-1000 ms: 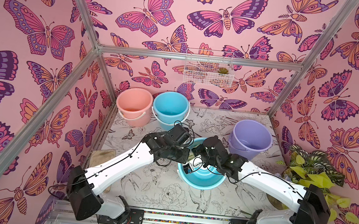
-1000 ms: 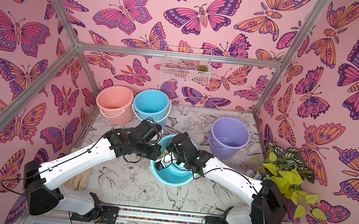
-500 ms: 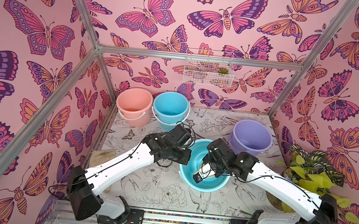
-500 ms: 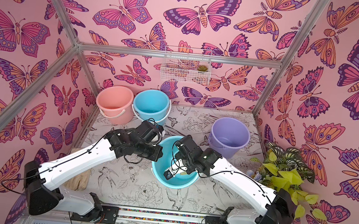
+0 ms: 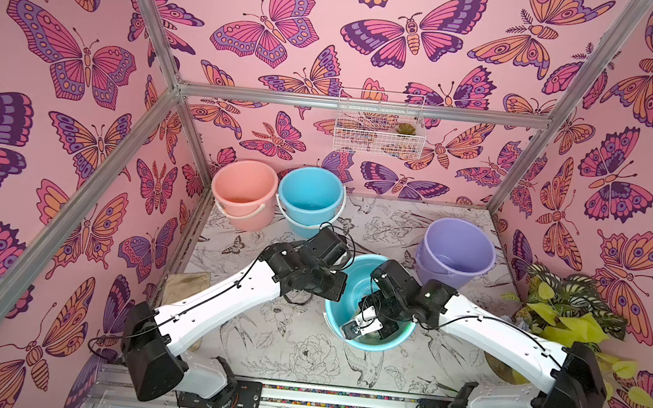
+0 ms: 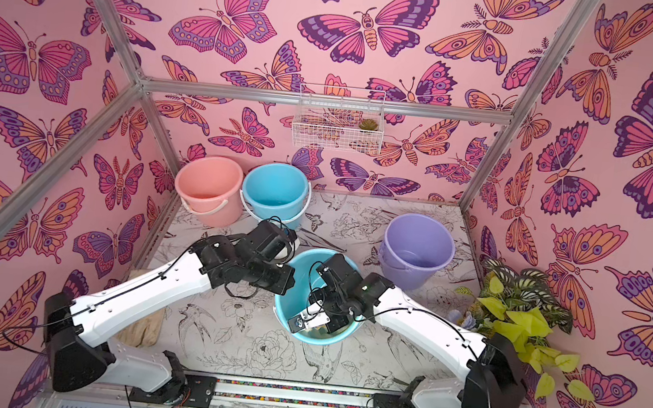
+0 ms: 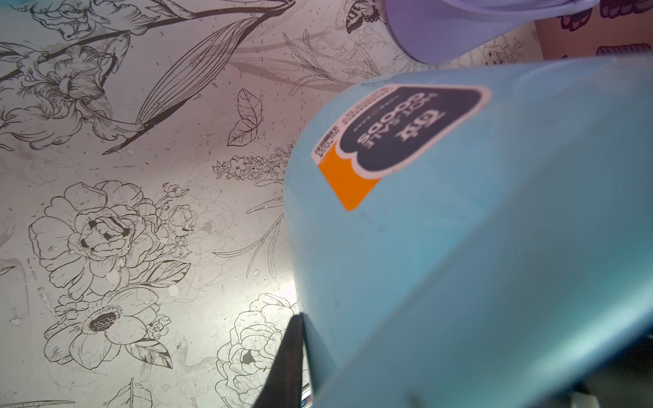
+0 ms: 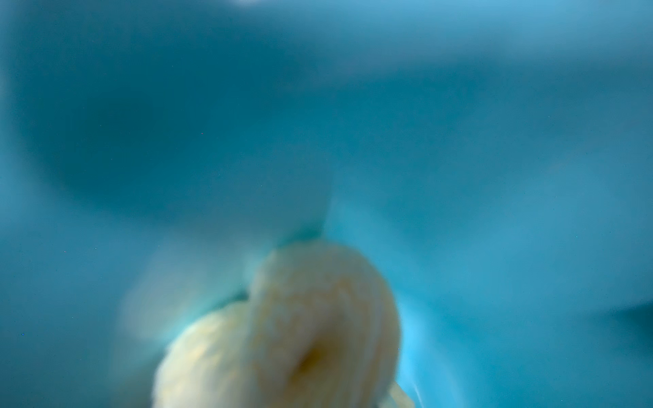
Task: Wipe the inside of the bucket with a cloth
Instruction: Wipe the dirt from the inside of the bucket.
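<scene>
Pink wallpaper (image 5: pixel 336 26): matt, printed with large purple, magenta and orange butterflies. It covers three walls, which are framed by aluminium rails.

Table (image 5: pixel 300 348): pale sheet surface with black line-drawn flowers, leaves and birds. Small specks show on it in the left wrist view.

Arms, two: white shells with black joints and cables.

Bucket (image 5: pixel 363 266): turquoise, smooth plastic, round and tapered. It stands mid-table between the arms.
- Left hand (image 5: pixel 342 290): clamped narrow on the rim, with one dark finger (image 7: pixel 288 356) against the outer wall.
- Right hand (image 5: pixel 356 328): reaching down inside, closed on the cloth.

Lilac bucket (image 5: pixel 455 249): same form, standing just behind and to the right of the turquoise one.

Salmon bucket (image 5: pixel 243 191) and sky-blue bucket (image 5: pixel 311 197): glossy plastic with white bail handles. They stand side by side at the back left.

Plant (image 5: pixel 568 308): striped dark leaves mixed with lime-yellow ones, at the right edge of the table.

Wire basket (image 5: pixel 379 125): white grid, rectangular, hung on the back rail. It holds a small green rosette.

Rag (image 5: pixel 186 283): dull tan and limp, lying at the table's left edge beside the left arm.

Cloth (image 8: pixel 300 335): pale yellow and fluffy, bunched into a rounded wad inside the turquoise bucket against its inner surface. It is blurred in the right wrist view.

Sticker (image 7: pixel 399 137): on the turquoise bucket's outer wall, a navy cloud-edged panel on white with an orange corner. It reads "HOT SALE GOODS" beside large Chinese characters, seen upside down. The fine print is too small to read.
</scene>
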You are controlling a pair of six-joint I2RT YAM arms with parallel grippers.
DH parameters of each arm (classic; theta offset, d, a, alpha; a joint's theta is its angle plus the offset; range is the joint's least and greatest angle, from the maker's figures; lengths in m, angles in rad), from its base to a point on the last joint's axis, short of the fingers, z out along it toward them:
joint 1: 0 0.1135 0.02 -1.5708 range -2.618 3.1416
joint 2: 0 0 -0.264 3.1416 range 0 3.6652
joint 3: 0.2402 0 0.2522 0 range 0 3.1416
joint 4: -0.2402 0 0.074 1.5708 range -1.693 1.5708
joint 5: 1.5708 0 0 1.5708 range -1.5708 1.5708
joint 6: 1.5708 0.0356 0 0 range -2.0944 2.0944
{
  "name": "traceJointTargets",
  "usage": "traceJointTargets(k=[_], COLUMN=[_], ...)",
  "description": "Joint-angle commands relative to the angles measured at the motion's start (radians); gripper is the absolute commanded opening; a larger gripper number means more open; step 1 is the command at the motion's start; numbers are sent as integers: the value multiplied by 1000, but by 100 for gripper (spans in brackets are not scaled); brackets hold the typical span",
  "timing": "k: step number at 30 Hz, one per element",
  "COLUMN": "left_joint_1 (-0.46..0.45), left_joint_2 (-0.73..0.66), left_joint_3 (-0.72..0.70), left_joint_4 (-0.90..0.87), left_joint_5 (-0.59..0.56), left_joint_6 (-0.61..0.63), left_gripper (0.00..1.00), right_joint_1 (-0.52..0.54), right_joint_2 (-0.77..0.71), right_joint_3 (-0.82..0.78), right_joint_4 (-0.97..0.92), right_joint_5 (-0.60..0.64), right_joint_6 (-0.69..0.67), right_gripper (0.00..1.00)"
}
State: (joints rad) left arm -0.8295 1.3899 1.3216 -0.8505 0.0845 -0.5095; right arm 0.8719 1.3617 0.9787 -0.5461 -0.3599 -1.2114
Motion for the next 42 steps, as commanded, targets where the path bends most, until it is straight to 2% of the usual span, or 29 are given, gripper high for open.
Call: traceJointTargets(k=[1,4,10,18,22,29,37,42], left_joint_1=[7,7,7,7,7,7,7,7], left_joint_2=[-5,-7,-6,3,8,34,49,60], left_joint_3=[25,22,26,33,38,65,93,110], left_joint_4=[43,43,42,41,42,36,5,-2], left_joint_5=[9,12,9,-1,-12,-19,-44,-48], left_joint_6=[-24,-25,-27,-35,-37,-36,-17,-7], left_gripper=[0,0,0,0,0,0,0,0], right_joint_1=[-1,1,0,0,-2,-3,0,0], right_joint_2=[14,39,82,93,75,15,-25,-26], right_joint_3=[-83,-114,-135,-108,-68,3,19,59], right_joint_4=[348,527,732,718,568,266,-12,-225], right_joint_5=[-105,-61,93,309,409,511,597,480], right_joint_6=[96,107,-1,-257,-371,-445,-394,-272], right_gripper=[0,0,0,0,0,0,0,0])
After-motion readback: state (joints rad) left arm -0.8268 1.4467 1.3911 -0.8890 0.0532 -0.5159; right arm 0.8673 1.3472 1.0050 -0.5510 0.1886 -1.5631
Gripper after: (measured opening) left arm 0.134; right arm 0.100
